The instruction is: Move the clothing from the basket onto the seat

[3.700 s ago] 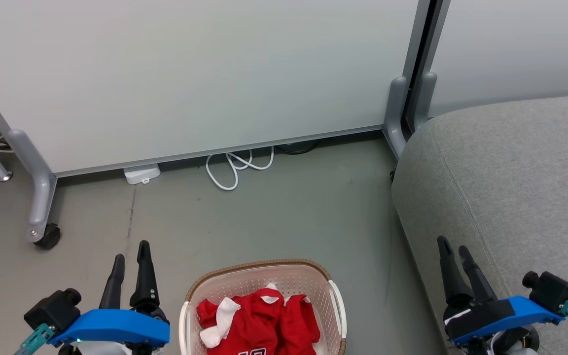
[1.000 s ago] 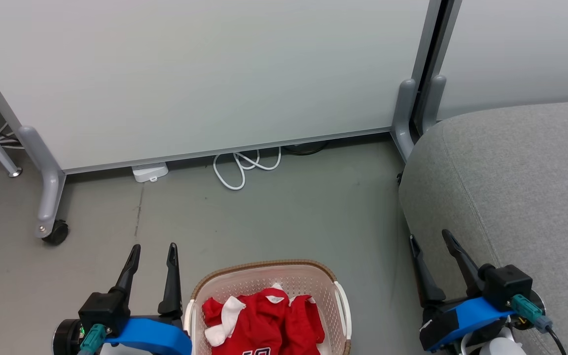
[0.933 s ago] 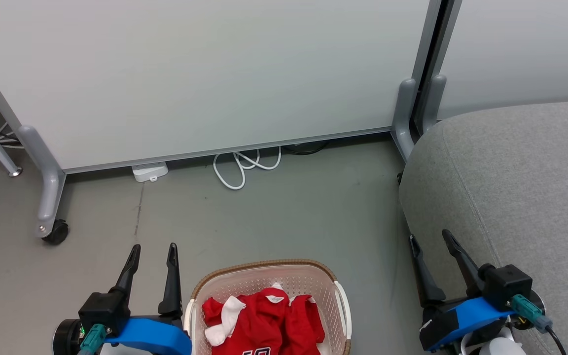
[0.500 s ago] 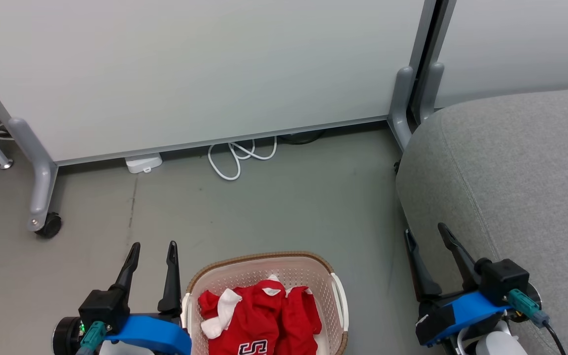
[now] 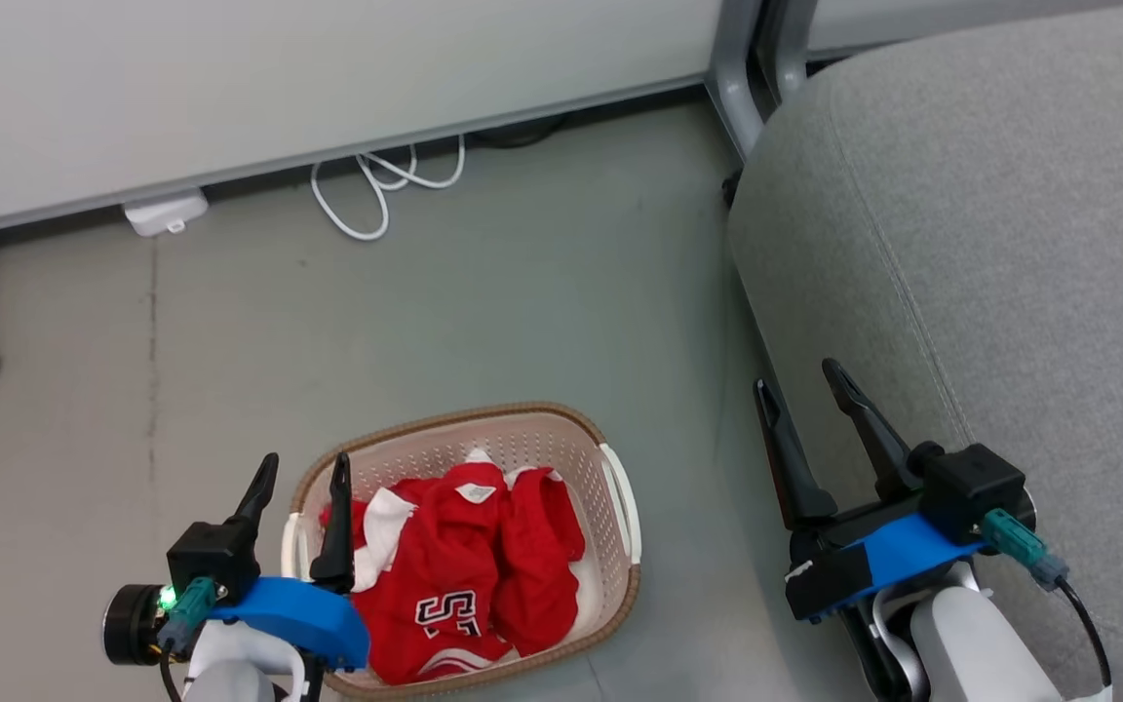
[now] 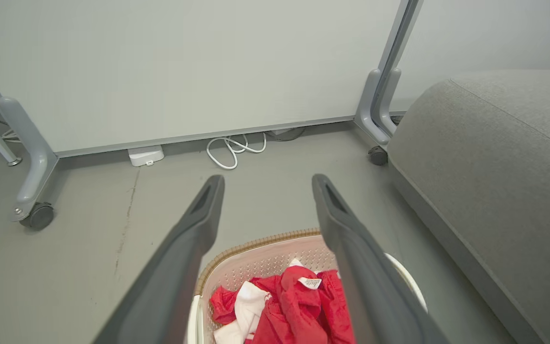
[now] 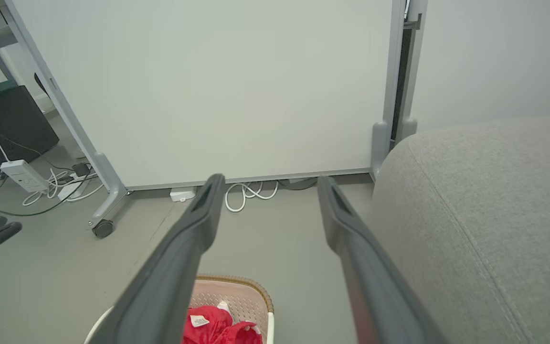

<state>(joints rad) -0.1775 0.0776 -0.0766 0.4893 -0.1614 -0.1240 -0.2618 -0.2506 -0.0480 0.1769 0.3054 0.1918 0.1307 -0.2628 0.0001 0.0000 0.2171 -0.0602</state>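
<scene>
Red clothing in the basket, nothing grabbed.
My left gripper hangs spread wide at the basket's left rim, clothing just right of it; right gripper, spread too, is by the seat.

Red white-trimmed clothing lies heaped in the cream perforated plastic basket on the floor. The grey upholstered seat stands near, apart.

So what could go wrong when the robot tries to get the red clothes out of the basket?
1. The left hand, open, hangs right by the basket's rim, so it might bump the basket instead of reaching in.
2. The red clothes lie bunched up, so a piece may snag or slip off.
3. Bare floor separates basket and seat; clothes could drop there.
</scene>
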